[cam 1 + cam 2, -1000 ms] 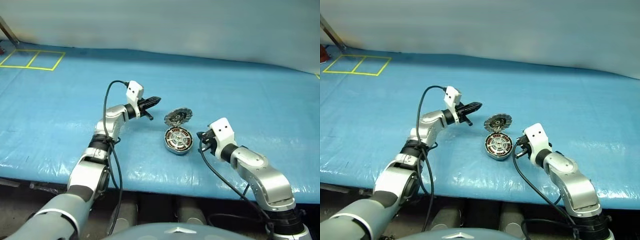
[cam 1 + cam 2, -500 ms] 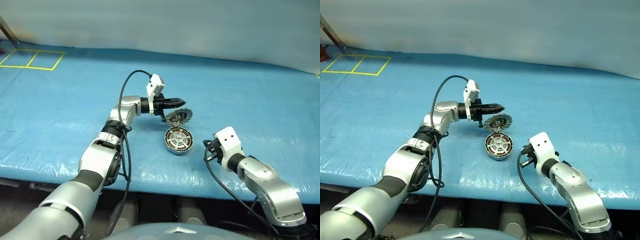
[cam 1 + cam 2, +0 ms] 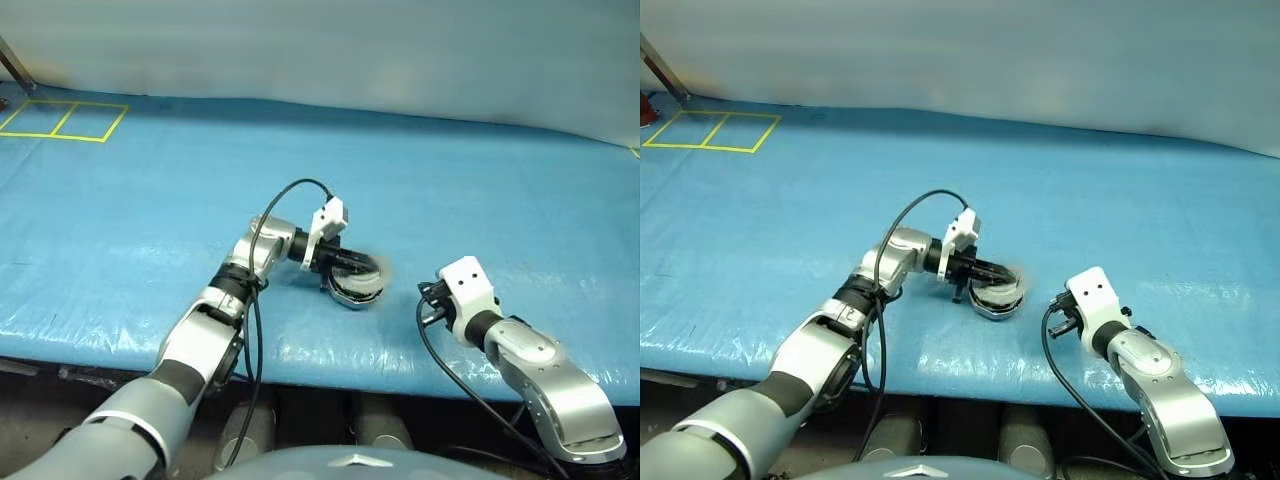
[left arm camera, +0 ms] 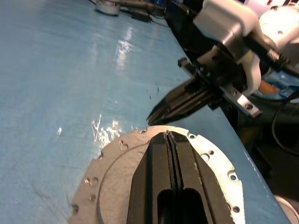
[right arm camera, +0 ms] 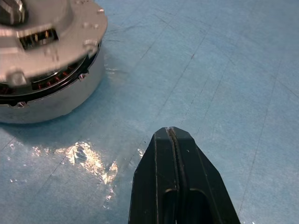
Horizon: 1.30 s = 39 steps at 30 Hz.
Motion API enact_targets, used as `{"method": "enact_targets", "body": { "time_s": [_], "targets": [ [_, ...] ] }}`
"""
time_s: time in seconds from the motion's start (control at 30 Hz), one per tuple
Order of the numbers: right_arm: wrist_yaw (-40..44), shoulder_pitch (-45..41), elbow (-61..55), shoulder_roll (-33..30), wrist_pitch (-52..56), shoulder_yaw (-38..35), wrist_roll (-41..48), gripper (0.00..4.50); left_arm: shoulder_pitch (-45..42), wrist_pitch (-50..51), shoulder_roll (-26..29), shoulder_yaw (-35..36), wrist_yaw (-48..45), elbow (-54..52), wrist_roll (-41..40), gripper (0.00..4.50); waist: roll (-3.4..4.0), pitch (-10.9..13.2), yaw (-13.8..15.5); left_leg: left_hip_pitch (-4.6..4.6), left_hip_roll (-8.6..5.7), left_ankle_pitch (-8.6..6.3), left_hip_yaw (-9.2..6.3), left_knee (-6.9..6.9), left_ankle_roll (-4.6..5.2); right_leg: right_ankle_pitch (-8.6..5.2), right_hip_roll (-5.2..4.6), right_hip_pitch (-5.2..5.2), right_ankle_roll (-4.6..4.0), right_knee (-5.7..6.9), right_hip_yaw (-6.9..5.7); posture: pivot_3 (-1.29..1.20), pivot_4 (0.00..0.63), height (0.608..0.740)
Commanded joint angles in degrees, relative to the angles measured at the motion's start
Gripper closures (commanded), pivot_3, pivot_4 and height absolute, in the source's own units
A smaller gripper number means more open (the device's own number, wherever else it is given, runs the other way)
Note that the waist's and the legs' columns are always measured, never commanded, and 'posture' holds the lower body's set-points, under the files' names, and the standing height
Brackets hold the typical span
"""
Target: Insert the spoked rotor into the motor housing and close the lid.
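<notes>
Left gripper (image 4: 168, 135) has swung in over the lid (image 4: 117, 163), now folded down onto the motor housing (image 5: 51, 95).
Both grippers' fingers pressed together, empty; right gripper (image 5: 172, 131) waits at the housing's 3 o'clock, apart.

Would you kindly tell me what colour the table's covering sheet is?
The crinkly covering sheet is bright blue, with yellow taped squares at its far left corner; seen best in the left eye view.

Silver lid (image 4: 112, 172) atop motor housing (image 5: 51, 95)
</notes>
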Motion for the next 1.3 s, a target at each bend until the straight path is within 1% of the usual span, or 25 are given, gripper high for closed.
{"method": "enact_targets", "body": {
  "time_s": [0.03,0.17,0.3,0.43,0.53,0.63,0.87,0.97,1.03,1.3],
  "targets": [
    [-1.3,-0.9,-2.8,0.2,0.2,-1.4,-0.9,4.49,2.6,-0.7,1.0,-2.2,-1.1,-5.8,1.0,4.5,0.02,0.0,0.2,0.01,0.0,0.0,-0.01,0.02,0.0,0.0,0.0,0.02,0.0,0.0,0.0,0.0,0.15,0.74],
    [-1.5,-2.2,-3.2,1.4,-0.4,-1.9,0.0,4.49,5.3,-0.5,2.0,-3.7,-0.8,-9.6,1.5,4.5,0.04,0.0,0.4,0.05,0.0,0.0,0.0,0.05,0.0,-0.01,-0.01,0.09,-0.02,0.0,0.0,0.0,0.15,0.74],
    [-0.5,-3.4,-2.7,3.6,-1.4,-2.2,1.7,4.49,6.5,-0.2,2.4,-3.7,0.5,-11.2,1.2,4.5,0.1,-0.1,0.4,0.06,0.0,0.0,0.0,0.05,0.01,0.0,-0.01,0.09,-0.01,0.0,0.01,0.0,0.15,0.74],
    [1.6,-5.2,0.4,9.9,-8.3,-2.7,6.1,4.49,8.1,-1.0,2.8,-1.0,4.3,-13.0,-0.5,4.5,0.12,-0.1,0.3,0.1,0.03,0.01,-0.02,0.06,0.01,0.0,0.03,0.09,-0.01,0.03,0.0,0.0,0.15,0.74],
    [2.4,-5.8,2.3,11.9,-10.9,-1.7,6.5,4.49,9.7,-0.5,3.5,0.4,5.3,-15.8,-2.0,4.5,0.14,-0.1,0.0,0.12,0.02,0.01,0.0,0.09,0.01,0.01,0.02,0.11,0.01,0.04,0.02,0.0,0.15,0.74],
    [3.7,-6.5,3.8,12.5,-12.3,0.4,6.9,3.89,12.1,1.3,5.1,2.1,6.1,-21.6,-4.6,4.5,0.14,-0.1,-0.1,0.1,0.02,0.01,0.0,0.11,0.02,0.03,0.02,0.1,0.01,0.05,0.03,0.0,0.15,0.74],
    [5.9,-7.3,5.5,12.1,-13.4,3.5,6.5,1.61,17.6,6.1,10.0,5.7,7.9,-34.2,-9.9,4.5,0.19,-0.1,-0.3,0.12,0.03,0.02,0.0,0.09,0.01,0.0,0.03,0.06,-0.07,0.1,0.03,0.0,0.15,0.74],
    [6.3,-8.0,6.7,12.3,-13.6,4.4,6.1,0.61,19.6,7.6,12.1,7.0,8.8,-37.6,-11.6,4.5,0.2,-0.1,-0.3,0.13,0.03,0.02,0.0,0.08,0.0,0.0,0.03,0.07,-0.08,0.11,0.04,0.0,0.15,0.74],
    [6.6,-8.4,7.4,12.2,-13.6,5.2,5.9,0.03,20.6,8.6,13.2,8.0,10.6,-39.5,-12.3,4.5,0.19,-0.1,-0.3,0.13,0.03,0.02,0.0,0.09,0.0,-0.01,0.03,0.07,-0.09,0.11,0.04,0.0,0.15,0.74],
    [6.4,-9.3,10.9,12.0,-14.5,7.9,3.7,0.03,24.4,10.0,15.4,10.4,16.1,-41.6,-13.8,4.5,0.2,-0.1,-0.2,0.14,0.02,0.02,0.01,0.08,-0.01,0.0,0.03,0.06,-0.09,0.11,0.05,0.0,0.15,0.74]
  ]
}}
